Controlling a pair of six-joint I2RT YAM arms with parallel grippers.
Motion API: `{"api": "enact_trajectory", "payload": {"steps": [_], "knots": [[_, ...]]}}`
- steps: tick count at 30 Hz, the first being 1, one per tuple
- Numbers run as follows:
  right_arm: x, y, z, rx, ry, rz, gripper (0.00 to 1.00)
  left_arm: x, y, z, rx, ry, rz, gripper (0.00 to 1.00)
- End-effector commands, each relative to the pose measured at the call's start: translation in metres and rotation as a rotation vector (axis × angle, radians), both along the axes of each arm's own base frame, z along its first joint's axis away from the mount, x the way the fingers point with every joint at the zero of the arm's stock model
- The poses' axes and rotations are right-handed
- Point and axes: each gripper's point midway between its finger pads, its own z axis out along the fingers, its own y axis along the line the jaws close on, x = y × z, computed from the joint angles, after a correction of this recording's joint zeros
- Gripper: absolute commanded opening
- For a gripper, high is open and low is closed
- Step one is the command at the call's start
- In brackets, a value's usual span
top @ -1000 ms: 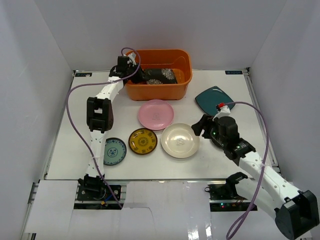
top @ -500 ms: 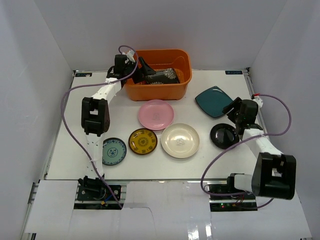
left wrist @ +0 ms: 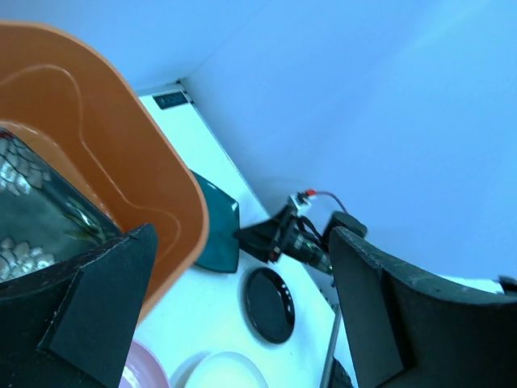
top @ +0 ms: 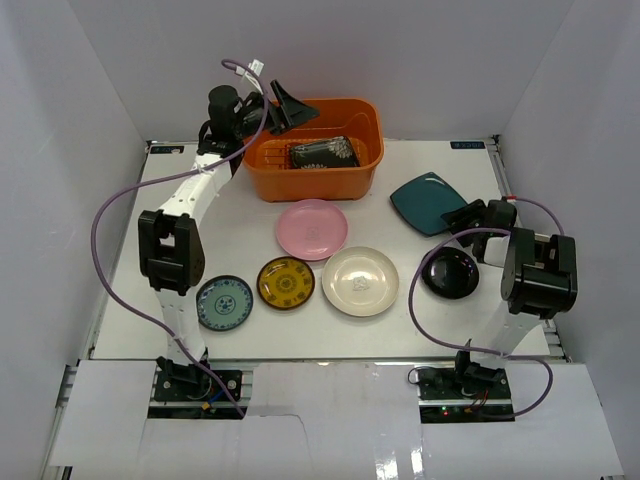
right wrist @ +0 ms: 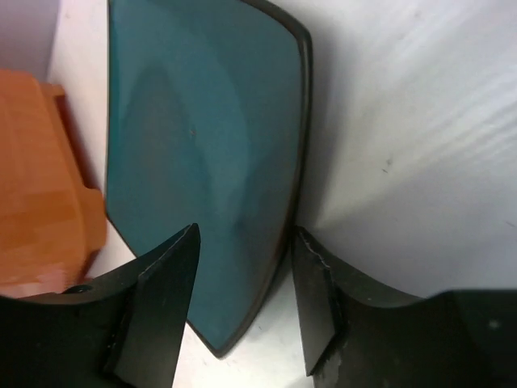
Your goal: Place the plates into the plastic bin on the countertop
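The orange plastic bin stands at the back of the countertop, with the dark floral square plate lying inside it. My left gripper hangs open and empty above the bin's left rear corner. The teal square plate lies right of the bin. My right gripper is low at that plate's near right corner. In the right wrist view its open gripper straddles the edge of the teal plate: one finger is over the plate, the other beside it. The black round plate lies just in front.
The pink plate, cream plate, amber-patterned plate and small teal-patterned plate lie across the middle and left front. White walls close in the sides and back. Purple cables loop off both arms.
My left gripper let go of the floral plate, which now lies in the bin, and rose up and back. My right arm swung from the cream plate to the teal plate, its jaws narrowing.
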Motion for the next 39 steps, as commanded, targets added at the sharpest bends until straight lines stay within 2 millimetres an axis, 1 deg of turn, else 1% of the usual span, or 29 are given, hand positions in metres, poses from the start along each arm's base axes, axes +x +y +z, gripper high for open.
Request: {"api": "enact_trajectory", "payload": {"steps": [1, 2, 3, 4, 6, 8, 9, 10, 13, 15, 16, 18, 19, 20, 21, 22, 23, 24, 26, 27, 28, 29, 30, 31, 32, 34, 36, 38, 39], "knots": [[0.017, 0.011, 0.005, 0.115, -0.06, 0.013, 0.55, -0.046, -0.006, 0.052, 0.002, -0.124, -0.052, 0.98], [0.021, 0.013, -0.001, 0.136, -0.068, 0.012, 0.54, -0.051, -0.01, 0.047, 0.011, -0.119, -0.051, 0.98], [0.022, 0.016, -0.002, 0.181, -0.063, 0.005, 0.53, -0.056, -0.011, 0.049, 0.011, -0.122, -0.051, 0.98], [0.021, 0.019, -0.012, 0.211, -0.043, 0.001, 0.51, -0.067, -0.015, 0.057, 0.008, -0.135, -0.06, 0.98], [0.025, 0.023, -0.01, 0.26, -0.078, 0.003, 0.47, -0.076, -0.019, 0.048, 0.012, -0.109, -0.065, 0.98], [0.022, 0.025, -0.018, 0.325, -0.066, -0.028, 0.33, -0.087, -0.033, 0.051, 0.029, -0.104, -0.062, 0.98], [0.024, 0.022, -0.013, 0.337, -0.096, -0.036, 0.22, -0.088, -0.038, 0.048, 0.051, -0.116, -0.057, 0.98], [0.02, 0.021, -0.014, 0.349, -0.101, -0.046, 0.17, -0.09, -0.043, 0.047, 0.062, -0.109, -0.064, 0.98], [0.022, 0.012, 0.01, 0.366, -0.19, -0.06, 0.08, -0.103, -0.064, 0.034, 0.109, -0.073, -0.072, 0.97], [0.022, 0.007, 0.037, 0.377, -0.27, -0.048, 0.08, -0.108, -0.071, 0.023, 0.134, -0.039, -0.075, 0.97], [0.021, 0.005, 0.057, 0.376, -0.318, -0.037, 0.08, -0.115, -0.078, 0.022, 0.14, -0.033, -0.088, 0.97], [0.014, 0.004, 0.078, 0.384, -0.368, -0.02, 0.08, -0.122, -0.085, 0.009, 0.168, 0.006, -0.112, 0.96], [0.01, 0.004, 0.104, 0.371, -0.429, 0.001, 0.08, -0.129, -0.087, 0.001, 0.181, 0.039, -0.141, 0.96], [0.003, 0.005, 0.112, 0.37, -0.443, 0.007, 0.08, -0.133, -0.087, -0.005, 0.186, 0.059, -0.156, 0.95], [-0.002, 0.006, 0.123, 0.36, -0.467, 0.027, 0.08, -0.14, -0.084, -0.003, 0.185, 0.065, -0.165, 0.94], [-0.009, 0.009, 0.145, 0.341, -0.517, 0.051, 0.08, -0.148, -0.082, -0.022, 0.204, 0.104, -0.17, 0.94], [-0.015, 0.012, 0.153, 0.33, -0.526, 0.064, 0.08, -0.153, -0.079, -0.028, 0.213, 0.115, -0.162, 0.93], [-0.022, 0.015, 0.152, 0.304, -0.517, 0.083, 0.08, -0.159, -0.076, -0.036, 0.222, 0.126, -0.154, 0.93], [-0.038, 0.02, 0.167, 0.274, -0.53, 0.099, 0.08, -0.178, -0.066, -0.057, 0.234, 0.158, -0.143, 0.93], [-0.048, 0.025, 0.162, 0.273, -0.517, 0.116, 0.08, -0.184, -0.064, -0.065, 0.236, 0.173, -0.146, 0.93], [-0.057, 0.03, 0.176, 0.249, -0.556, 0.144, 0.08, -0.191, -0.063, -0.066, 0.229, 0.163, -0.151, 0.93], [-0.064, 0.034, 0.176, 0.247, -0.548, 0.158, 0.08, -0.199, -0.059, -0.086, 0.242, 0.212, -0.152, 0.93], [-0.077, 0.042, 0.18, 0.236, -0.564, 0.199, 0.08, -0.203, -0.059, -0.092, 0.241, 0.227, -0.16, 0.93], [-0.083, 0.047, 0.18, 0.229, -0.565, 0.22, 0.08, -0.209, -0.061, -0.091, 0.231, 0.218, -0.171, 0.93], [-0.091, 0.054, 0.176, 0.234, -0.542, 0.254, 0.08, -0.216, -0.061, -0.103, 0.232, 0.249, -0.18, 0.93], [-0.106, 0.062, 0.178, 0.217, -0.553, 0.289, 0.08, -0.223, -0.068, -0.094, 0.188, 0.212, -0.214, 0.94], [-0.118, 0.071, 0.175, 0.226, -0.535, 0.335, 0.08, -0.236, -0.071, -0.095, 0.15, 0.24, -0.272, 0.94], [-0.127, 0.08, 0.177, 0.212, -0.544, 0.385, 0.08, -0.239, -0.072, -0.09, 0.135, 0.21, -0.277, 0.94], [-0.132, 0.085, 0.176, 0.221, -0.537, 0.411, 0.08, -0.238, -0.072, -0.094, 0.143, 0.205, -0.264, 0.94]]}}
